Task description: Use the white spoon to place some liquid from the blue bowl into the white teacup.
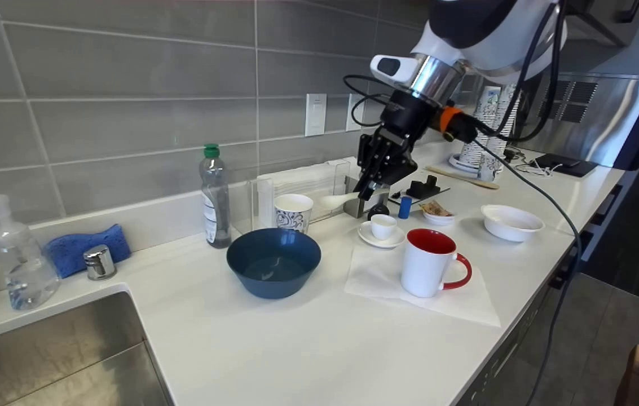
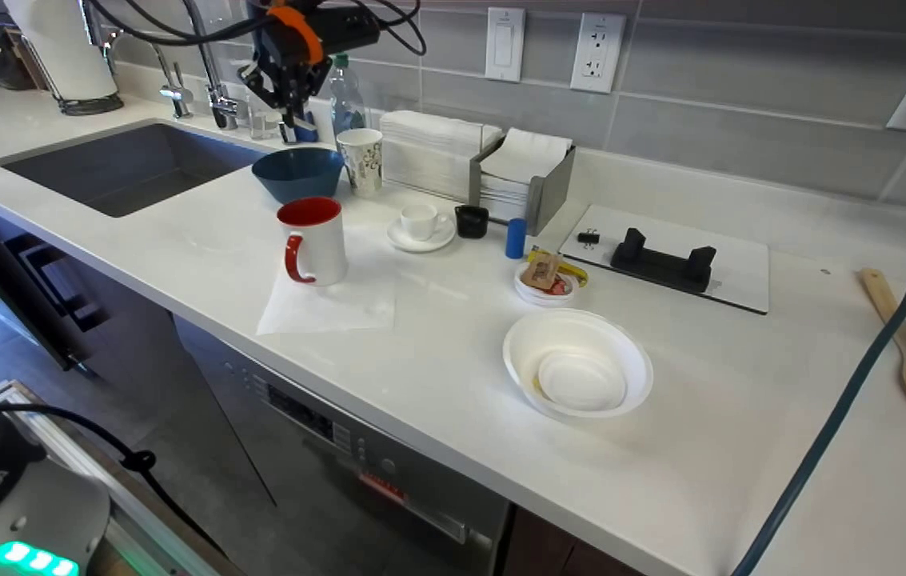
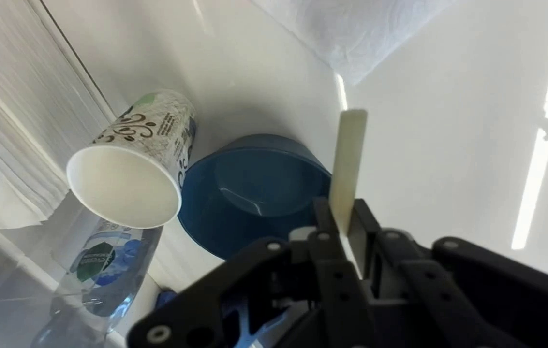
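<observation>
Above the level of the round, deep dark-blue bowl [image 1: 273,288], and to its right in an exterior view, hangs the slim plain white spoon [image 1: 335,201], pinched by the handle in the black two-fingered gripper [image 3: 344,213]; the handle's end projects past the gripper's tips. The spoon does not lie directly over the dark-blue bowl. Right of that bowl in both exterior views, the small squat white teacup [image 1: 384,228] stands upright on its matching round saucer [image 1: 381,244]; well apart, on the same side, sits the shallow round white bowl [image 1: 514,232]. Also right of the dark-blue bowl, in an exterior view, the tall white mug with red handle and interior [image 1: 422,270] rests on a white paper sheet [image 1: 373,276]. Just beside the dark-blue bowl stands the scroll-patterned white paper cup [image 1: 292,219].
</observation>
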